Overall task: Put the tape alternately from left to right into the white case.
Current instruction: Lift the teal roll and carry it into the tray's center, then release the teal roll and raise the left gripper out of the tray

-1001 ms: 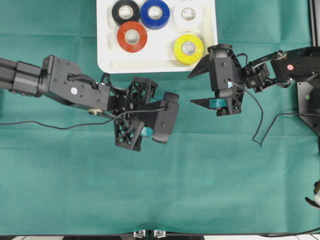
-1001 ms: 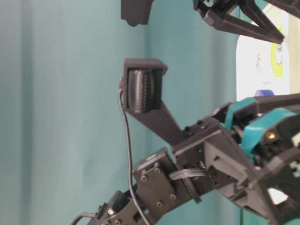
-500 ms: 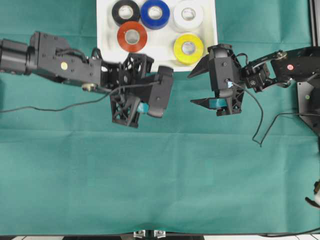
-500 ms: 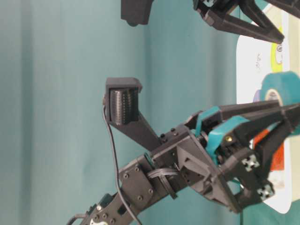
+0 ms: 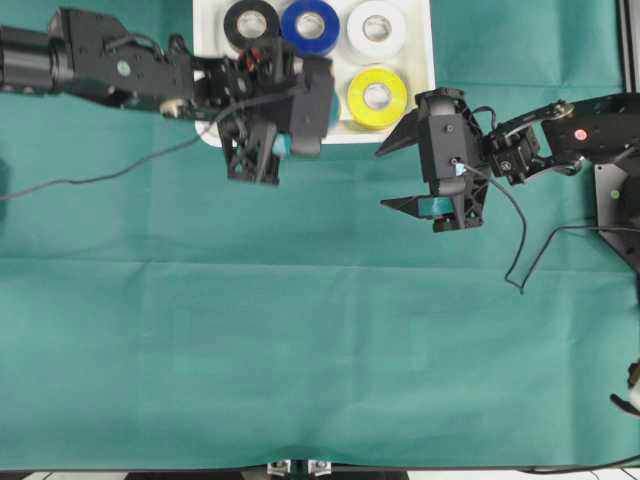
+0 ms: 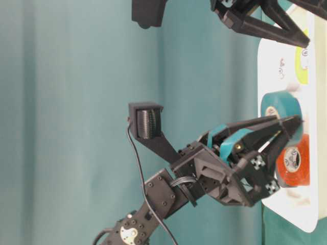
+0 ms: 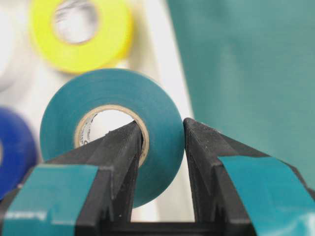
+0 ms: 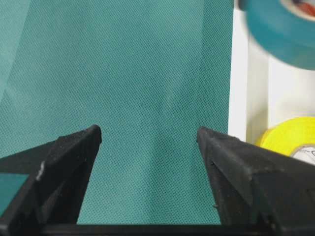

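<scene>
In the left wrist view my left gripper is shut on the teal tape: one finger sits inside its core, the other on its outer face. The roll hangs roughly flat over the white case. From the table-level view the teal tape is just above the case, beside the orange-red roll. In the case lie black, blue, white and yellow rolls. My right gripper stands open over the cloth, right of the case, holding nothing.
Green cloth covers the table all around the case. The left arm and its wrist camera hide the orange-red roll and the case's front left part from above. A cable trails from the right arm.
My left arm has carried the teal tape from the cloth in front of the case up over the case. The right arm has not moved.
</scene>
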Action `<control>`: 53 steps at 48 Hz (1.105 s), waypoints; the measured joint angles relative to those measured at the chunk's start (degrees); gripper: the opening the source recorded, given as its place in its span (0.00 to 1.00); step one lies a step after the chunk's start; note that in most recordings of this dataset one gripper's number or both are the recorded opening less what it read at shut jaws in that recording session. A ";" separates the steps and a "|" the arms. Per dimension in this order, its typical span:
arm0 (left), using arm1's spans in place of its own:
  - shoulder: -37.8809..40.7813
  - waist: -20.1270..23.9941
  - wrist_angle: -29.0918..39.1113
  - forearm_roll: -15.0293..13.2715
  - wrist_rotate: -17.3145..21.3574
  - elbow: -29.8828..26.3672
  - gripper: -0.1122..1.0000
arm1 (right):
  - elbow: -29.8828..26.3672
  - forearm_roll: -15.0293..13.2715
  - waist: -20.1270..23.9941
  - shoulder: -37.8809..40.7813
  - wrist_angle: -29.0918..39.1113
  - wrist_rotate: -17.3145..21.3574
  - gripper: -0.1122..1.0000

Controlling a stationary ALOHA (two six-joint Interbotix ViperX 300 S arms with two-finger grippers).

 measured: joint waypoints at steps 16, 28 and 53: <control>0.00 2.11 -5.19 0.00 0.62 0.97 0.07 | 0.26 0.00 0.00 0.00 0.09 0.00 0.87; 0.53 2.11 -5.54 0.09 3.60 1.05 0.07 | 0.26 0.00 0.00 0.00 0.09 0.00 0.87; 0.70 2.11 -7.21 0.09 3.87 1.14 0.58 | 0.35 0.09 0.00 0.00 0.09 0.00 0.87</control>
